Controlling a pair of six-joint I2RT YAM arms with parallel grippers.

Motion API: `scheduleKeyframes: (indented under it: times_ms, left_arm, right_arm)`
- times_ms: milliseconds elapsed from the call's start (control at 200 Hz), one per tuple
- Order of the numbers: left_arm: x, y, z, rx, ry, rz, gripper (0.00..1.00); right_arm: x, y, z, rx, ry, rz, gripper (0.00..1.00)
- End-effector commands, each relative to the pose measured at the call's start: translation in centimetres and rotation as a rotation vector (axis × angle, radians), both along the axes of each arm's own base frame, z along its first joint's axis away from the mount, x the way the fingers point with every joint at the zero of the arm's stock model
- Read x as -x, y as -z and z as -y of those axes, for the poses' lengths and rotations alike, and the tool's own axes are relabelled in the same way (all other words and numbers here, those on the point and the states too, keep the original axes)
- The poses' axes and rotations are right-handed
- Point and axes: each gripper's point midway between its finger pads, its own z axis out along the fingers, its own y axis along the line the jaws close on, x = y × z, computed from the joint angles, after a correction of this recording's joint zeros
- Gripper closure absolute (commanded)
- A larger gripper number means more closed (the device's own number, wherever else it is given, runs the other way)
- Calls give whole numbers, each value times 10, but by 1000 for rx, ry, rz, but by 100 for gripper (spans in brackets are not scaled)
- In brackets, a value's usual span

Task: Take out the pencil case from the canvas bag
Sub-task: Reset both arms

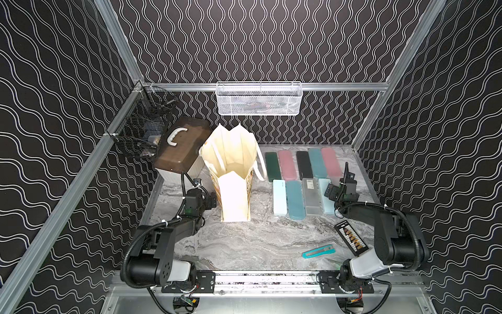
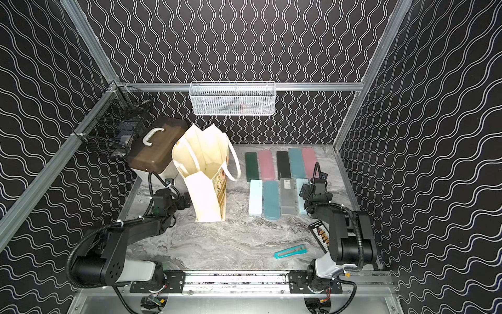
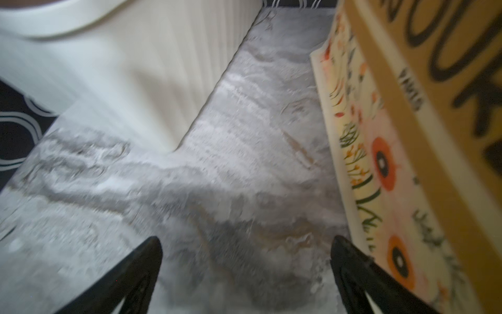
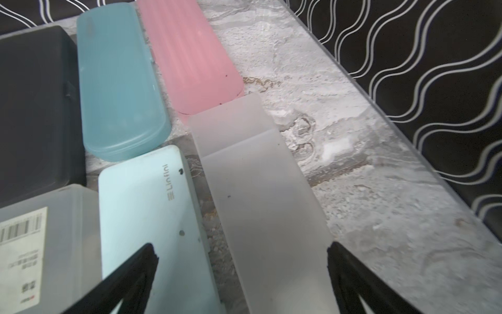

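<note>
The canvas bag (image 1: pixel 235 195) stands open on the marble table (image 1: pixel 244 244), pencil cases (image 1: pixel 295 199) laid in rows beside it.

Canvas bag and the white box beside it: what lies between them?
Only bare marble table, in the left wrist view, between canvas bag and white box.

Ten pencil cases (image 1: pixel 287 165); one canvas bag (image 1: pixel 235 195); two wire baskets (image 1: pixel 258 102); one box (image 1: pixel 182 155); one cutter (image 1: pixel 318 251).

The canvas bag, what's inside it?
In both top views the open canvas bag shows only its own cream, folded inner walls. Nothing else can be seen inside. The bag's near side covers the bottom, so something could lie there unseen.
</note>
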Motion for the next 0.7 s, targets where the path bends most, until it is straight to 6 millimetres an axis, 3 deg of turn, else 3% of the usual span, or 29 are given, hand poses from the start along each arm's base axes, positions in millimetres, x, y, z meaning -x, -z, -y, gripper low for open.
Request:
scheduleKeyframes:
  times_ms: [0, 120, 295, 460, 621, 696]
  left_arm:
    - [-22, -28, 12, 6, 77, 149, 1]
    - [-32, -24, 15, 0, 98, 136, 1]
    - [-31, -8, 12, -13, 100, 184, 1]
    - [-31, -5, 14, -14, 113, 190, 1]
    - [-30, -6, 14, -9, 110, 196, 1]
    - [-31, -6, 10, -14, 85, 197, 1]
  right_arm:
    - [-21, -18, -10, -58, -76, 149, 1]
    - [-23, -16, -14, -113, -105, 167, 1]
    - [-22, -17, -26, -115, -185, 203, 1]
    - [-15, -20, -33, -100, -235, 269, 1]
    - [-5, -19, -29, -79, -205, 369, 1]
    - [-7, -16, -27, -85, -193, 323, 1]
